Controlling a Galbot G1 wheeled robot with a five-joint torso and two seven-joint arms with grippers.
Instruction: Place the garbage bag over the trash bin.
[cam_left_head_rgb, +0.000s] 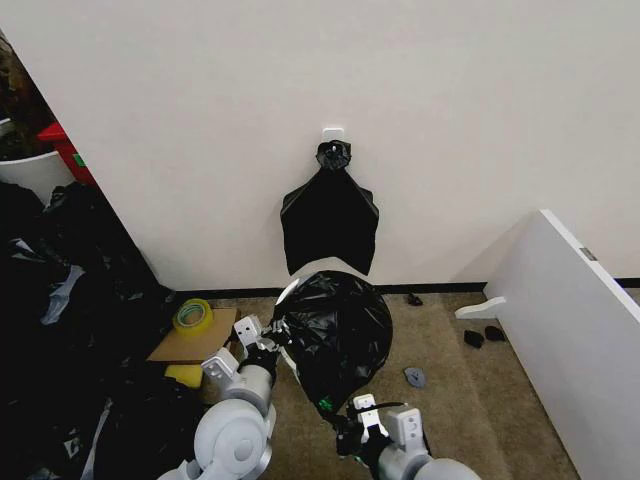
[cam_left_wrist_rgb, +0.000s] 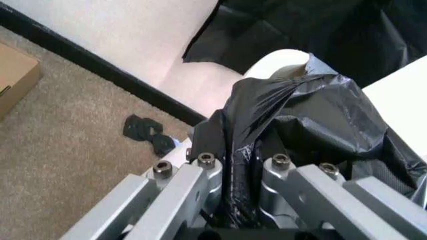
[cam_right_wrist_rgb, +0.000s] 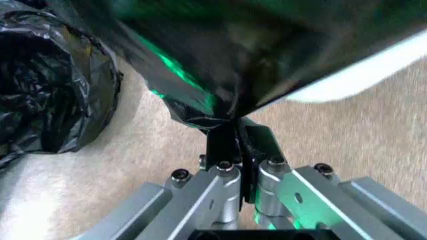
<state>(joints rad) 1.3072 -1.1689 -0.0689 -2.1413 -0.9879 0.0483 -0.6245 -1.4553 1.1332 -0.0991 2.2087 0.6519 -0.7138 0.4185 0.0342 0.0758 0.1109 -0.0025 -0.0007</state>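
The garbage bag (cam_left_head_rgb: 335, 330) stretches between both grippers; left gripper (cam_left_head_rgb: 268, 338) pinches its upper edge; right gripper (cam_left_head_rgb: 352, 430) clamps its lower corner.

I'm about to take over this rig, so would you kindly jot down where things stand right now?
Left gripper: shut on the bag at its edge by the bin's rim.
Right gripper: shut on the bag's near edge, low in front.
Bin: on the carpet by the wall, mostly covered; a bit of white rim shows.
Done: bag stretched across the bin between both grippers.
Left: seat the bag over the rim, then release.
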